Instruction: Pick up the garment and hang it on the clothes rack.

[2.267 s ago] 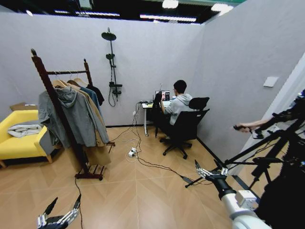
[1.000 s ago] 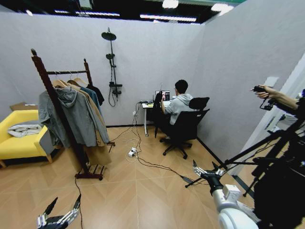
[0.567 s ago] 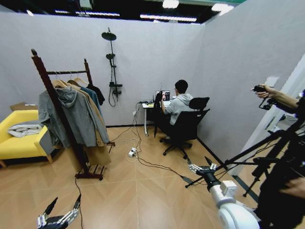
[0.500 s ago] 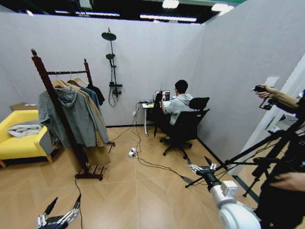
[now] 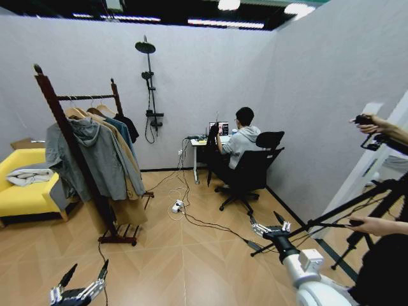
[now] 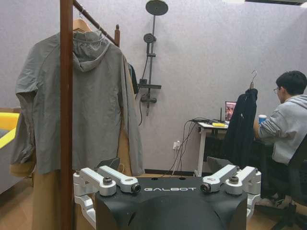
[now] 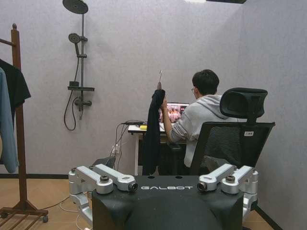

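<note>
Your camera shifted forward since earlier; both grippers, left (image 5: 81, 282) and right (image 5: 269, 224), stay spread open, empty; garment (image 7: 152, 132) far ahead of right jaws.

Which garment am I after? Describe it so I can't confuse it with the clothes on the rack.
Look to the desk against the back wall, where a person sits at a laptop. The garment hangs on a hanger held up by that person's hand, beside the desk. It is plain black and limp, and hangs apart from the clothes rack, which carries the grey hoodie.
</note>
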Controlling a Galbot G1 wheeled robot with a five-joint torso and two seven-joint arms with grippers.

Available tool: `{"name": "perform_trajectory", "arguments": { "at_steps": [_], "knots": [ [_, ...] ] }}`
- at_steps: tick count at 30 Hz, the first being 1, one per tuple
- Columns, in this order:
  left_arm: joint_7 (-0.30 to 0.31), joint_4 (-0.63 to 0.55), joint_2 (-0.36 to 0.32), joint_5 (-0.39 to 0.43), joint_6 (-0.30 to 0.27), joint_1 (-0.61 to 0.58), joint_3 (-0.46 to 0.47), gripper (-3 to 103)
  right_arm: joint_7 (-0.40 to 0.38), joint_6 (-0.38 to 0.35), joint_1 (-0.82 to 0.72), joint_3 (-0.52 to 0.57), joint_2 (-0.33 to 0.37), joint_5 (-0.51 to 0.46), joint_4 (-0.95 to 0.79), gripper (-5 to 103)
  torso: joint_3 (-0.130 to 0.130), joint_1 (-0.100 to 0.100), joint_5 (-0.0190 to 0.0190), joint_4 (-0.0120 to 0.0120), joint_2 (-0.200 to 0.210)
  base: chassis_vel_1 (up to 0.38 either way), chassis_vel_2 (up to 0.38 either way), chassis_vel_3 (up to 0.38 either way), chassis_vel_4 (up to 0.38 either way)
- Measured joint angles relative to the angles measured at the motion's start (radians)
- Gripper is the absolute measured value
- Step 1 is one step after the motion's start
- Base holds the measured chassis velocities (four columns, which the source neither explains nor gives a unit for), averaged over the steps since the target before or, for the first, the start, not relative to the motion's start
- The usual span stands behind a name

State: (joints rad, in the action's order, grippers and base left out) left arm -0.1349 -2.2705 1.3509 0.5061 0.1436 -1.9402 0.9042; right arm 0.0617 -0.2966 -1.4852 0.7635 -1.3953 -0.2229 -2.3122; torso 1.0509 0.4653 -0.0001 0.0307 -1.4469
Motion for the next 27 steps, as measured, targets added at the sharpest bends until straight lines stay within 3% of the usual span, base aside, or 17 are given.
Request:
{"name": "perform_trajectory", "arguments": {
  "at_steps": [27],
  "knots": [
    [0.000,0.000,0.000,0.000,0.000,0.000,0.000,100,0.048,0.052,0.002,0.028,-0.006,0.030,0.053,100,0.000,0.000,-0.0003,0.0000,0.000,-0.219,0.220,0.218,-0.218]
  ]
}}
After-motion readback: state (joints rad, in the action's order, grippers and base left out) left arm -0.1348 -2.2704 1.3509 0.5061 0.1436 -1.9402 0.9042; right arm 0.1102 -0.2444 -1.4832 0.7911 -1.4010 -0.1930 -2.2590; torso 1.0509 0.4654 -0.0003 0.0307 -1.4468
